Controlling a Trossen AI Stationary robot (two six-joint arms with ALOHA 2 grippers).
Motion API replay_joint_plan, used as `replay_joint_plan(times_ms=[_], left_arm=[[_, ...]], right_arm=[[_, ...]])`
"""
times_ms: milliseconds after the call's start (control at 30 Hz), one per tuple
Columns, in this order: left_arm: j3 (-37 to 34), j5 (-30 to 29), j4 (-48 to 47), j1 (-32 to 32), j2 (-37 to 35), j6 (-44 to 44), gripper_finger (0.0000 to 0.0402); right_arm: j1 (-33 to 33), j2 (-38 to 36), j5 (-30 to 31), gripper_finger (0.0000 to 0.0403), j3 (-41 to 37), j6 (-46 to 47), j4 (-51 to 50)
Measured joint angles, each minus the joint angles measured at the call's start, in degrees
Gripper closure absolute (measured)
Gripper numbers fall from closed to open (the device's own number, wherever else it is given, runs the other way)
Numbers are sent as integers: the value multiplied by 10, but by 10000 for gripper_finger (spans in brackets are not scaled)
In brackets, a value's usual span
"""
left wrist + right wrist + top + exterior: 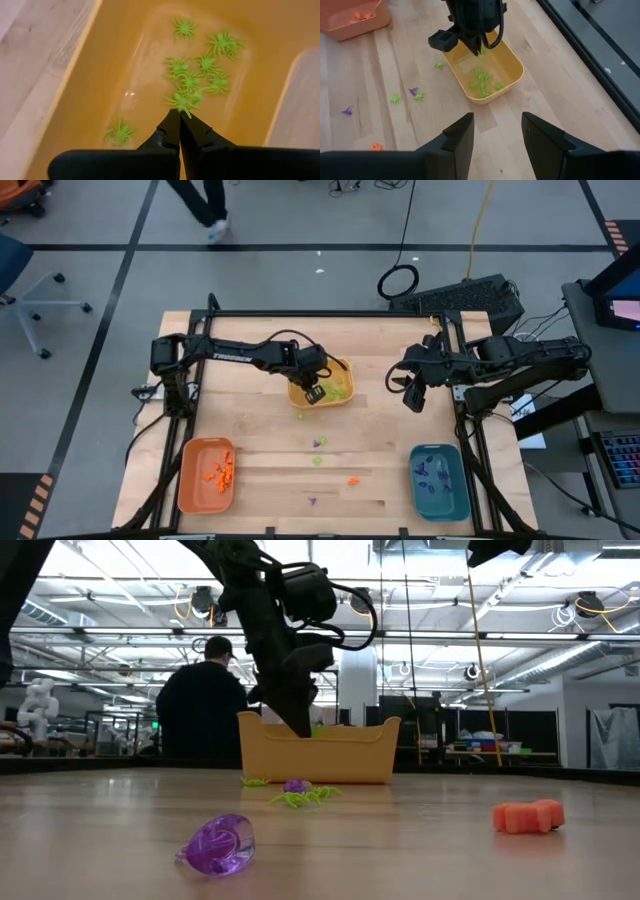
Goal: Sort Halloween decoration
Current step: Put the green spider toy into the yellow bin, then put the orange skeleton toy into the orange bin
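Observation:
The Halloween decoration is tiny pieces: light green spiders [205, 65] lie on the floor of the yellow tray [345, 393], and loose purple [320, 442], green [318, 461] and orange [353, 480] pieces lie on the wooden table. My left gripper [179, 114] reaches down into the yellow tray, shut on one green spider [182, 101]. My right gripper [497, 130] hangs open, high over the table's right side [412, 395], with nothing between its fingers. My left gripper pinches a green spider by a leg [187, 113] at the very tips of its two fingers. The fingers slant down from above into the yellow tray. The spider sticks out beyond the tips, over the other spiders on the tray floor; whether it touches them I cannot tell.
An orange tray [190, 480] with orange pieces stands at the near left, and a teal tray [440, 480] with purple pieces at the near right. A green spider [299, 416] lies just outside the yellow tray. A person [205, 705] stands beyond the table's far edge.

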Motion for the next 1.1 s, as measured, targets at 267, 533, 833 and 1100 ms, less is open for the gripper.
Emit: replay_joint_plan(times_ms=[267, 533, 833, 1100], left_arm=[[0, 7, 0, 2, 0, -1, 401], [0, -3, 1, -8, 0, -30, 320], [8, 80, -39, 9, -27, -223, 255], [45, 37, -46, -32, -128, -225, 267]], right_arm=[[0, 0, -1, 252, 0, -4, 0], [1, 0, -45, 252, 0, -3, 0], [2, 0, -72, 252, 0, -2, 0], [20, 0, -89, 252, 0, 16, 5]])
